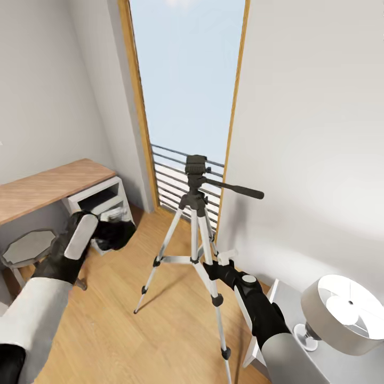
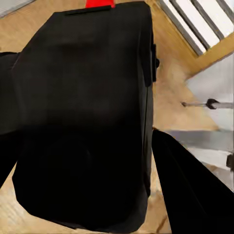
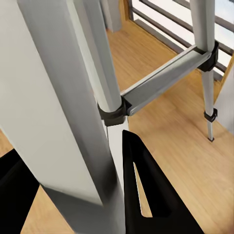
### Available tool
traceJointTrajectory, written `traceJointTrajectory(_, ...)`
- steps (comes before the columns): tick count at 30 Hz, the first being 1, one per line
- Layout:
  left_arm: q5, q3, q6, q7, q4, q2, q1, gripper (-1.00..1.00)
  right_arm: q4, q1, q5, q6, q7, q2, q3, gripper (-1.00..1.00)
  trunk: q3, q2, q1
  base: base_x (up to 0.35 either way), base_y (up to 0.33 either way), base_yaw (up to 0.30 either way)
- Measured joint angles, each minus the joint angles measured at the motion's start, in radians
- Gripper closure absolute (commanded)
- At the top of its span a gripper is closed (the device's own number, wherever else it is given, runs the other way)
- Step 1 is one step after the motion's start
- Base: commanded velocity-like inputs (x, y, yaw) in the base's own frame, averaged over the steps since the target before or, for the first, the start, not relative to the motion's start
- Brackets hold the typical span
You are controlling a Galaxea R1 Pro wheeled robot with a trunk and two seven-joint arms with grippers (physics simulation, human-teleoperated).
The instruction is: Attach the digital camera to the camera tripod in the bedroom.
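Now carrying: left gripper point(image 1: 109, 234) clamping camera point(image 2: 83, 117), right gripper point(image 1: 213, 266) pinching tripod point(image 1: 196, 213) leg; next, lifting onto head.

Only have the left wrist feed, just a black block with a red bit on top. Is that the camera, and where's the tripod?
Observer: Yes. Head view shows the left claw holding the camera low, near the desk.
Operator: Tripod?
Observer: The tripod stands on the floor before the window, its head bare.
Operator: Right arm?
Observer: The right claw is on a tripod leg; in the right wrist view the leg runs between its fingers.
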Motion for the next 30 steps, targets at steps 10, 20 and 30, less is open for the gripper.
traceJointTrajectory(10,0.036,0.006,-0.004,0.223,0.338,-0.135,-0.639,1.0,0.001,0.0,0.001,-0.001,-0.001,0.0,0.001,1.0,0.0,-0.001,0.0,0.0,0.0,0.0)
traceJointTrajectory(20,0.068,0.008,0.0,0.222,0.342,-0.167,-0.689,1.0,-0.002,0.0,0.002,0.003,0.001,0.0,0.001,1.0,0.0,0.0,0.0,0.0,0.0,0.0)
traceJointTrajectory(30,0.156,-0.008,0.003,0.126,0.279,-0.19,-0.692,1.0,-0.005,0.004,0.003,0.001,0.002,0.0,0.001,1.0,0.0,0.0,0.0,0.0,0.0,0.0)
